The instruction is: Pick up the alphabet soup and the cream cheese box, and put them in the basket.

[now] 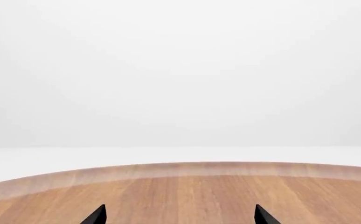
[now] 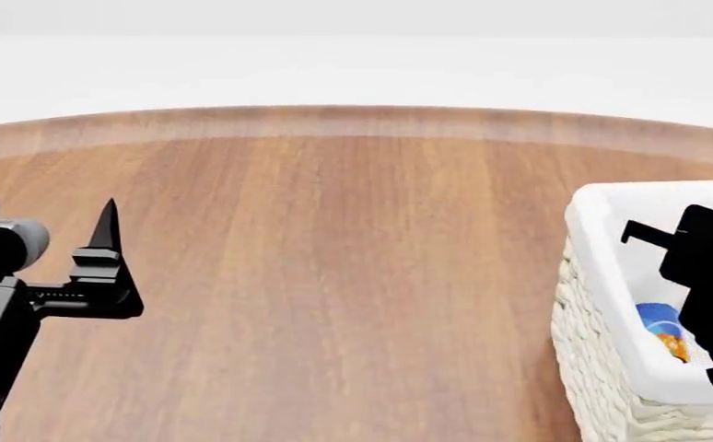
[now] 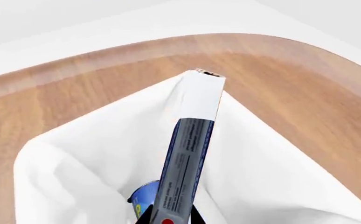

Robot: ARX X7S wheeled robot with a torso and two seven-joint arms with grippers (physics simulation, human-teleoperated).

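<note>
right gripper (image 3: 171,218): dark fingers show at the bottom edge of the right wrist view, clamped on either side of the cream cheese box (image 3: 190,154); in the head view only the black arm body shows, over the basket's right part, fingertips hidden.
cream cheese box: held edge-on above the basket interior, long axis pointing away from the wrist camera. Narrow grey side panel carries fine print, too small to read; blue along its edges, a red mark at the near end, far end plain white.
alphabet soup (image 2: 662,331): inside the basket, lying below the box. Blue label with a yellow-orange patch visible in the head view; the right wrist view shows a blue curved bit beside the box's near end. No lettering legible.
basket (image 2: 599,276): cream woven wicker wall, white cloth liner folded over the rim. Sits on the worktop at the right of the head view, partly cut by the frame edge.
left gripper (image 2: 44,224): black, at the left of the head view, fingers spread apart, nothing between them, clear above bare wood. The left wrist view shows both pointed tips well apart over the wood.
worktop (image 2: 332,276): brown wood grain, lighter curved band along the far edge.
background: plain white beyond the far edge.
</note>
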